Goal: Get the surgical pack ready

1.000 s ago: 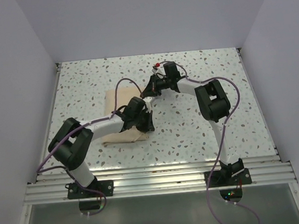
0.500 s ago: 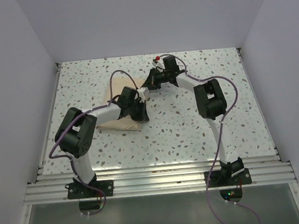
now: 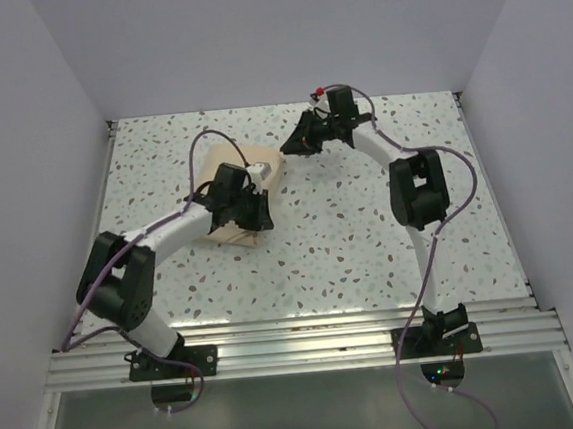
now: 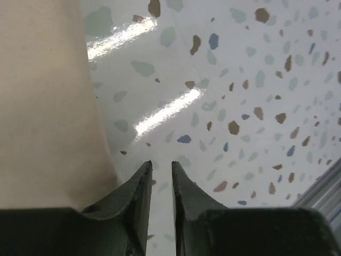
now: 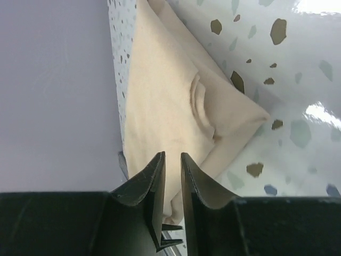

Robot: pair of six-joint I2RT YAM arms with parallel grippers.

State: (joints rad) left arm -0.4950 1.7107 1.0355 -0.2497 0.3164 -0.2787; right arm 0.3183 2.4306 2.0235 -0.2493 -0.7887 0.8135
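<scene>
Pinching nothing, left gripper has jaws almost together, tips over speckled table just beside edge of tan bundle. Right gripper also nearly closed and empty, near far right corner of tan bundle. Bundle lies wrapped on table, left of centre, between both grippers.
</scene>
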